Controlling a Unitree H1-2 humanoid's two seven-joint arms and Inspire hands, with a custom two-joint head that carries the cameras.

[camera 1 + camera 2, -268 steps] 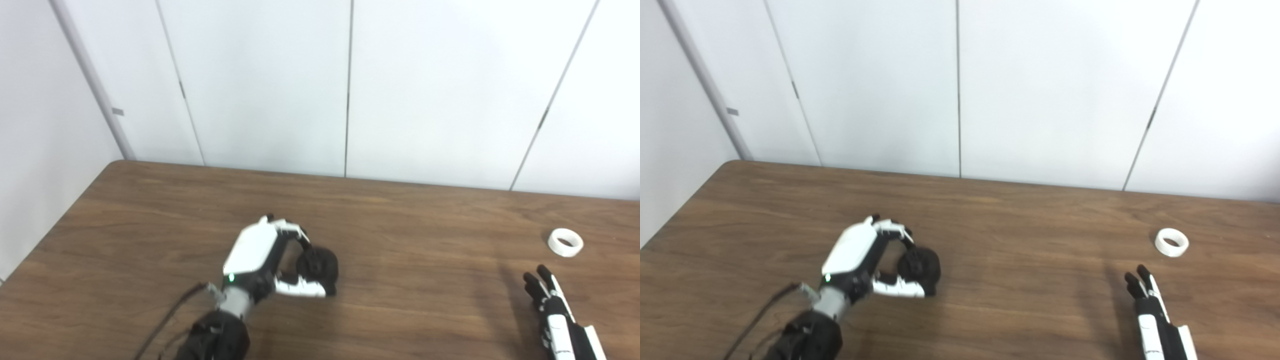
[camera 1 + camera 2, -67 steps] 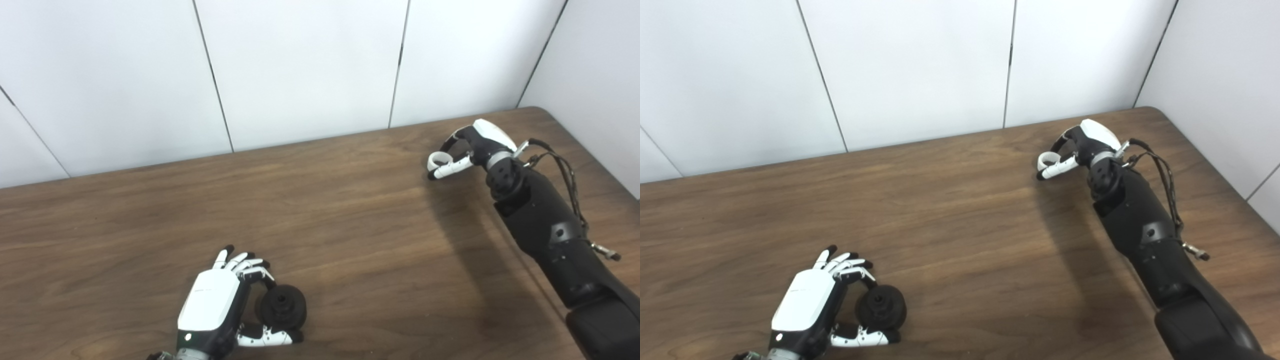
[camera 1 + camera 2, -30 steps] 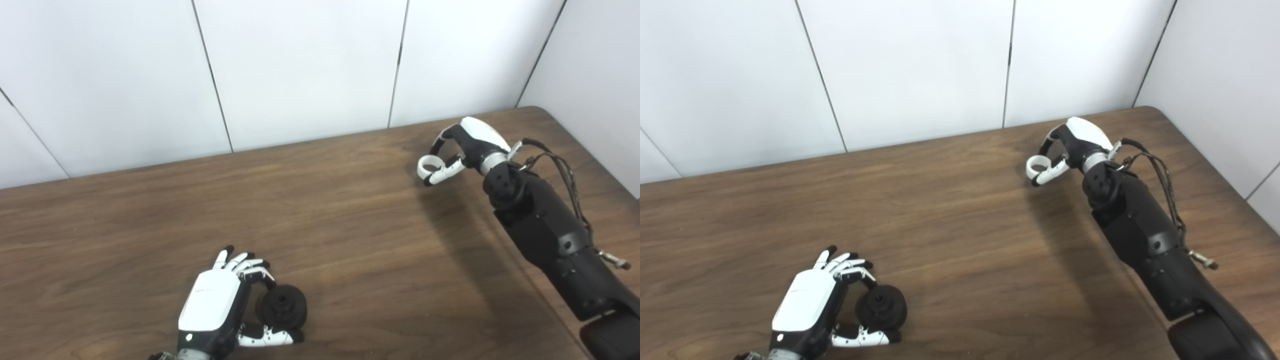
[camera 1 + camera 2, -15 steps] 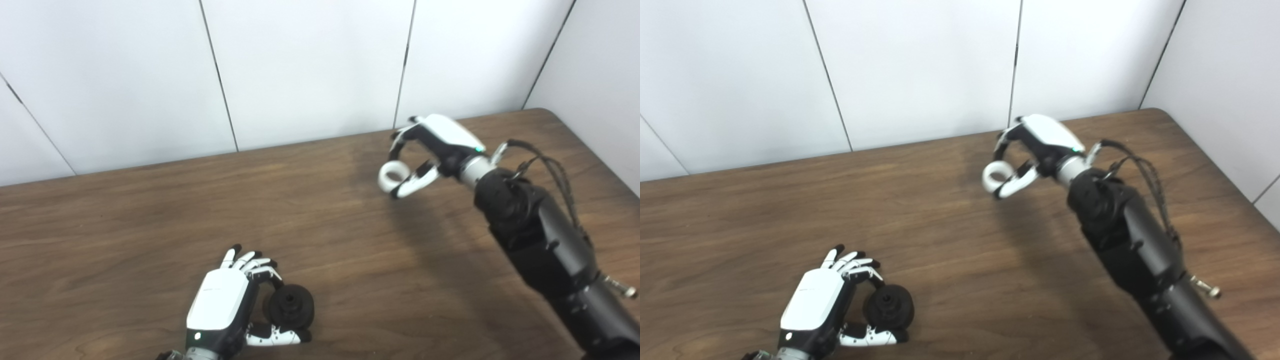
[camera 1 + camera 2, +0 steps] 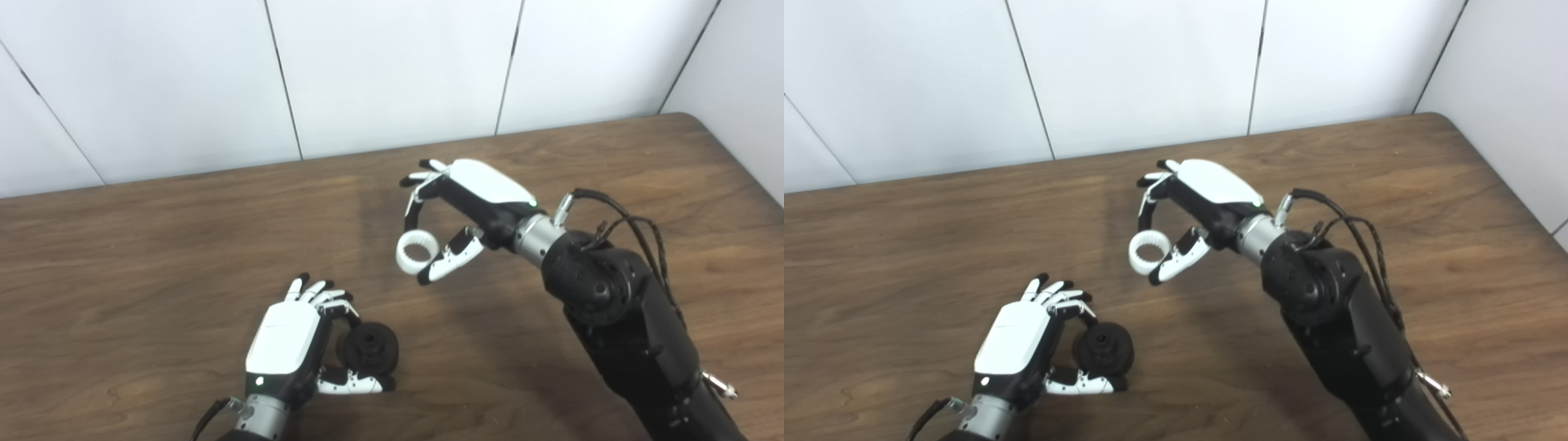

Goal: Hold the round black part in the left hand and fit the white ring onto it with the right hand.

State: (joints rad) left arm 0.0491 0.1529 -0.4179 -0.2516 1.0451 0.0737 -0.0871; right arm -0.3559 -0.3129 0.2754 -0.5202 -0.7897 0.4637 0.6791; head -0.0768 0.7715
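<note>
The round black part sits low near the surface, my left hand curled around it, perhaps resting. My right hand pinches the white ring above, well apart from it.

Matt black plastic wheel between the left hand's fingers; smooth white plastic ring, finely ribbed inside, at the right hand's fingertips; wood-grain table, satin finish.
</note>
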